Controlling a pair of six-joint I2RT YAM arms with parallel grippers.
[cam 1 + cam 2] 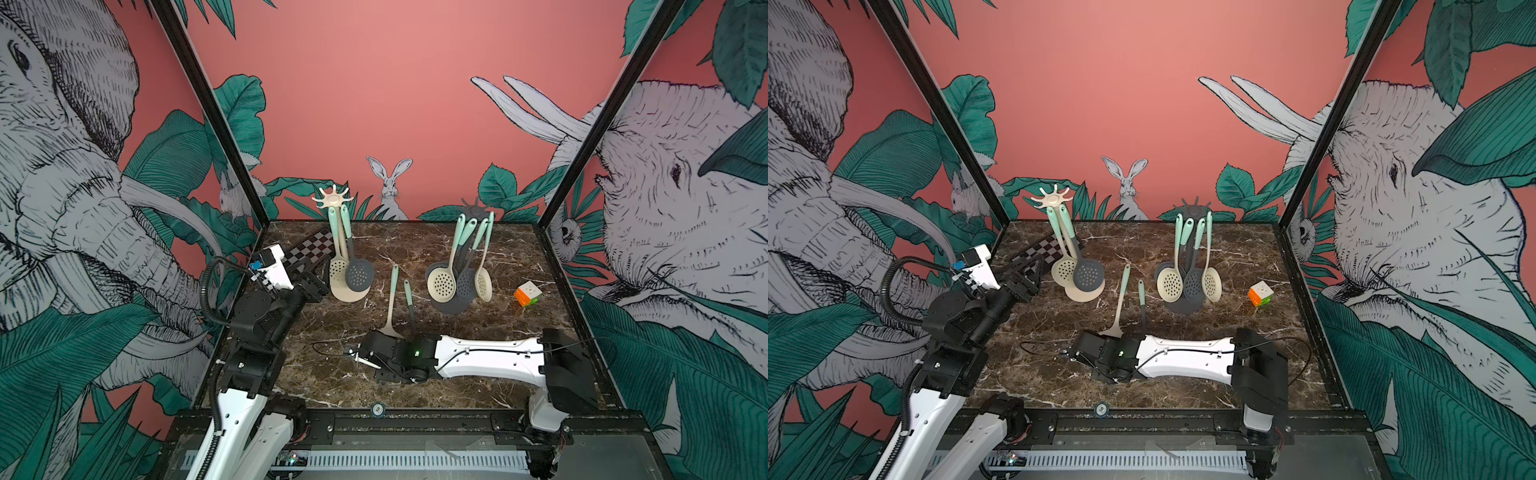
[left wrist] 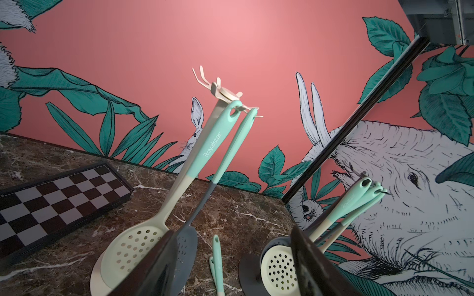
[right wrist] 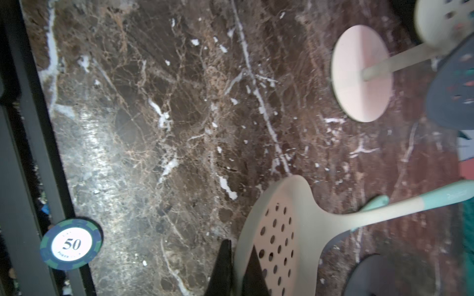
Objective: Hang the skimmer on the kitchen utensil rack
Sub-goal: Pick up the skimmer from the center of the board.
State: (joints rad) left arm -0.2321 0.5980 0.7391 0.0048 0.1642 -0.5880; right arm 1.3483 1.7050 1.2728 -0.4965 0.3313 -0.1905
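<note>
- Brown veined marble makes up the surface (image 1: 332,316). A blue-and-green poker chip (image 3: 71,244) rests on the black rail along its near edge.
- The right pincer (image 3: 238,269) is closed to a thin pinch on the cream skimmer (image 3: 279,230), gripping the rim of the perforated head. This is mid-surface, toward the near edge. Whether the head has left the surface cannot be told.
- Progress, as a judgement: the grasp is made. Lifting, carrying and threading the handle hole over a hook are all left to do.
- The skimmer's long axis runs from near edge to far edge. The head lies nearest, and the mint handle end (image 1: 395,272), with its hanging hole, points at the far edge and reaches into the gap between the two racks.
- A grey skimmer (image 1: 411,313) lies just beside it on the right-edge side. It is roughly parallel and ungripped.
- The left pincer (image 2: 230,246) is raised by the left edge with its jaws well apart. It holds nothing and faces the cream rack.
- A coloured cube (image 1: 528,293) sits near the right edge.
- The cream rack (image 1: 332,199) stands toward the far-left corner with two skimmers hung and hooks free. The grey rack (image 1: 473,206) stands right of middle toward the far edge and carries several.
- A chessboard (image 1: 311,249) lies at the far-left corner.
</note>
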